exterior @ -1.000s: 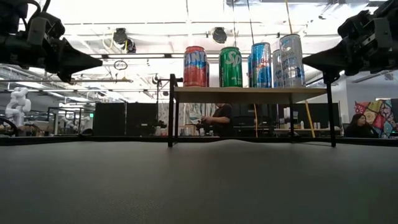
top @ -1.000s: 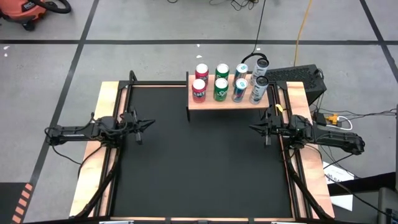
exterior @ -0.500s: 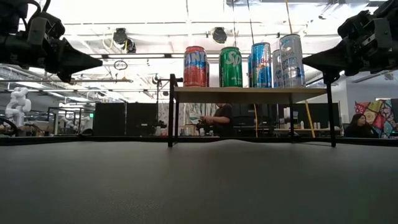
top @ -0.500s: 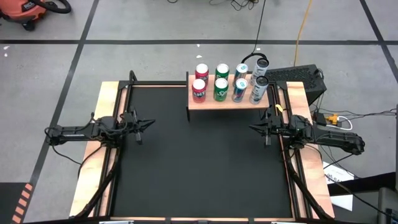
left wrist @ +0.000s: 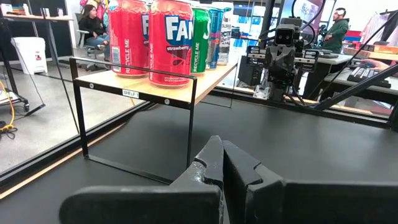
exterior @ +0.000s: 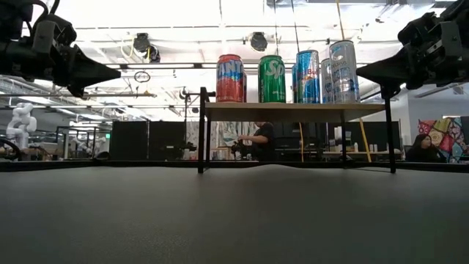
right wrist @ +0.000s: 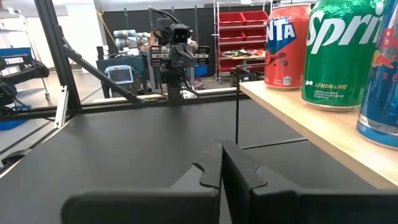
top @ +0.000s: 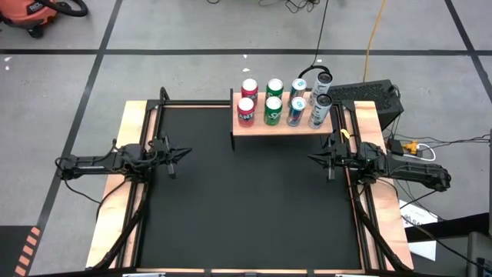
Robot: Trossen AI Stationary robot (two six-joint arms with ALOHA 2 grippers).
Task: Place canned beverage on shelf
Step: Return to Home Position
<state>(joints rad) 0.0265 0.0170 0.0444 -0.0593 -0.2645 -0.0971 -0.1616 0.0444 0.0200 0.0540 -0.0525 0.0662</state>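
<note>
The cans (top: 274, 106) stood on the shelf (top: 261, 128). The left gripper (top: 184, 153) and right gripper (top: 312, 158) were pinched closed, empty. A wild swing by the right one could knock cans over.

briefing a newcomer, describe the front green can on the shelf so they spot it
Find the light-wood shelf at the far edge of the black mat, holding two rows of cans. In the row nearer the mat's middle, the Sprite can is the only green one, between a red Fanta can and a blue can.
</note>
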